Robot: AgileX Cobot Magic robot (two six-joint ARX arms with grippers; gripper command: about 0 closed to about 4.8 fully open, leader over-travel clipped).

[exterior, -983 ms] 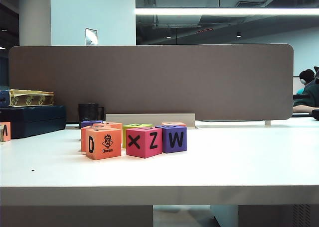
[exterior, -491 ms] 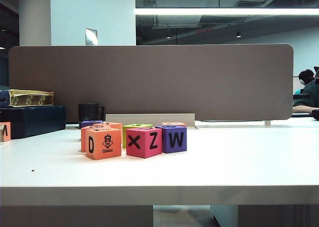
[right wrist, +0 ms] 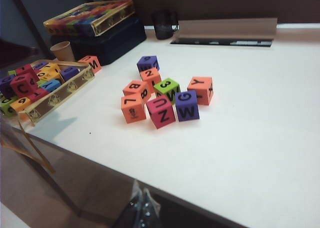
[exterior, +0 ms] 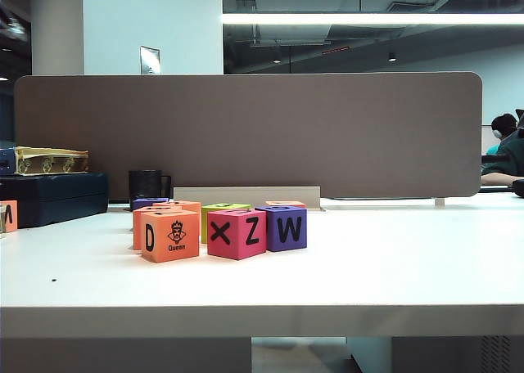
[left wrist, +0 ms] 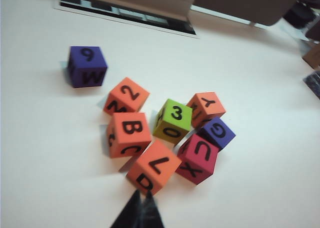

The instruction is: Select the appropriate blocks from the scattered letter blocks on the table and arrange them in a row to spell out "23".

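While the left end effector (left wrist: 141, 213) hangs pinched together above the cluster, the orange "2" block (left wrist: 126, 95) and green "3" block (left wrist: 173, 121) lie just beyond it. The right end effector (right wrist: 141, 208), tips also together, sits well back off the worktop (right wrist: 260, 138).

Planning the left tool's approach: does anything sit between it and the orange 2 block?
Yes. The left tool, shut, hangs just short of the cluster; the orange 7 block and orange B block lie between it and the orange 2 block.

Matt blocks (left wrist: 172, 120) (foam-like); smooth, faintly glossy white table (left wrist: 260, 88).
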